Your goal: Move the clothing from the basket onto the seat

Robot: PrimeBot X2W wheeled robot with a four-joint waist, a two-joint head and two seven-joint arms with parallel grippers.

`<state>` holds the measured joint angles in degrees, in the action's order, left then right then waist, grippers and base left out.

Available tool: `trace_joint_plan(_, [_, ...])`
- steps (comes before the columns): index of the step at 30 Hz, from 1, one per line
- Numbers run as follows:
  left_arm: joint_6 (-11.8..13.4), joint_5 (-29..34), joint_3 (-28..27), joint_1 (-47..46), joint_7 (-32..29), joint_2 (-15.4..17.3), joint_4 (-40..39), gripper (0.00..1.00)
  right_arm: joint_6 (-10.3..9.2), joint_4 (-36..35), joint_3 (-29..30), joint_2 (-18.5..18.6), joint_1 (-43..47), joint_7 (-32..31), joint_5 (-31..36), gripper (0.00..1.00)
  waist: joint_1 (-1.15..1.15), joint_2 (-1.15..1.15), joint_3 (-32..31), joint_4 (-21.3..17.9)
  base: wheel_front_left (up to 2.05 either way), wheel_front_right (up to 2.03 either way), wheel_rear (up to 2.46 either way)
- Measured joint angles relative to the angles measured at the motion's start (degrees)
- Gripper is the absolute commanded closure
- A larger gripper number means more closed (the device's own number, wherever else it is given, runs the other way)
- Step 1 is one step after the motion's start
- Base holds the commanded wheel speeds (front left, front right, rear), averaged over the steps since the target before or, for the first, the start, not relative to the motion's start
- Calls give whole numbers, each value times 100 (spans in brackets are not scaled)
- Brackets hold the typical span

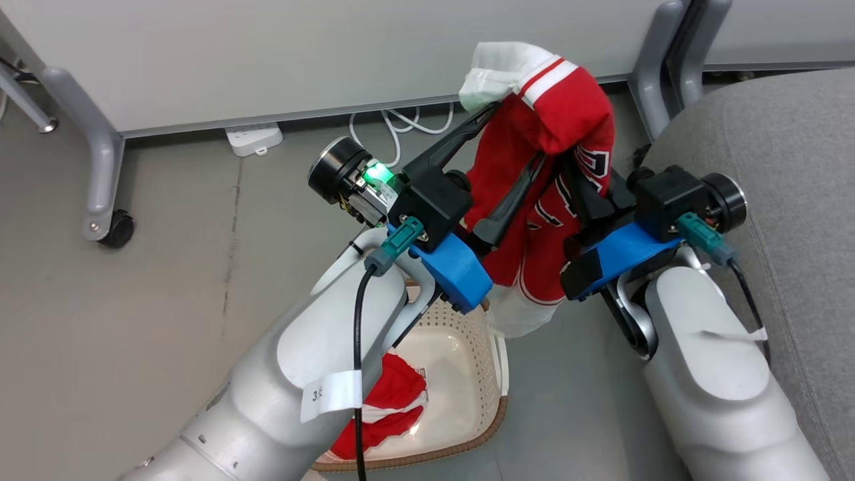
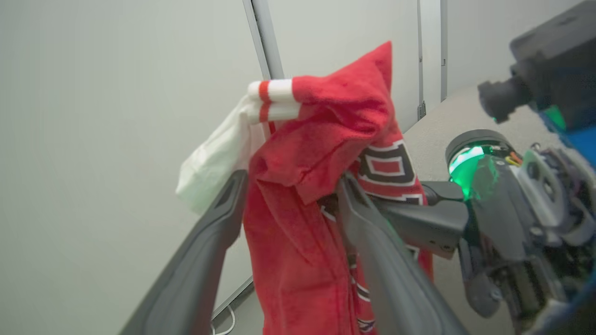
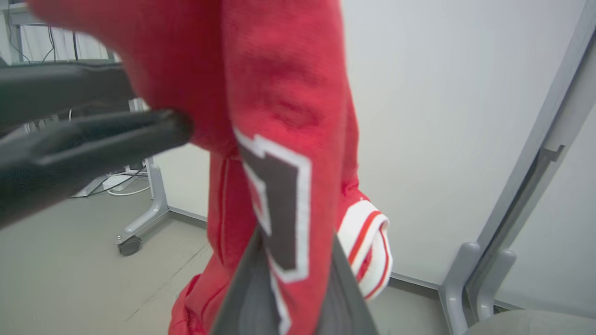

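**Jersey held up between both end effectors, beside the seat**

In the head view the jersey [image 1: 568,100] hangs in the air at 2 o'clock from the frame's centre. It is over the floor [image 1: 167,280] and lifted out of the basket [image 1: 477,334]. The basket sits at 6 o'clock, partly behind the left forearm. The jersey's white-trimmed end folds over at the top, and its white lower edge ends close to the basket's far corner in that view. A second red garment [image 1: 394,401] with white stripes lies bunched inside the basket.

The seat [image 1: 788,167] fills the 3 o'clock side. The jersey hangs just off its 9 o'clock edge and does not lie on it.

The left end effector [image 2: 292,179] has its two fingers spread wide. A thick bunch of jersey fills the gap between them, with white cloth draped past the finger at 9 o'clock in the left wrist view. I cannot tell whether those fingers press the cloth.

The right end effector [image 3: 296,232] has its fingers drawn close together, with a fold of the jersey's black, white-edged lettering pinched between them. Its fingertips are hidden by the fabric.

At 10 o'clock in the head view a white power strip [image 1: 254,138] lies on the floor against a pale partition [image 1: 267,53]. A caster [image 1: 119,230] on one of the partition's grey legs shows at 9 o'clock.
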<state>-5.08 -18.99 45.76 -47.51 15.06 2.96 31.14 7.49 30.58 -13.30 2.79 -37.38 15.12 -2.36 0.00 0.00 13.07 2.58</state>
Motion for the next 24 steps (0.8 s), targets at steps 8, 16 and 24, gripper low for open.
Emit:
trace_joint_plan(8, [-36,152,-62,104,0,87,1,0,0,-398,678,2,-26,0,69,100,0,0,237,-556,0,0,0])
trace_joint_plan(16, [-86,281,27,239,0,102,-32,0,0,-803,1426,4,83,1,21,100,0,0,442,-1153,0,0,0])
trace_joint_plan(24, [-140,354,190,408,0,98,-54,0,0,-1196,2159,5,482,0,129,100,0,0,562,-1668,0,0,0])
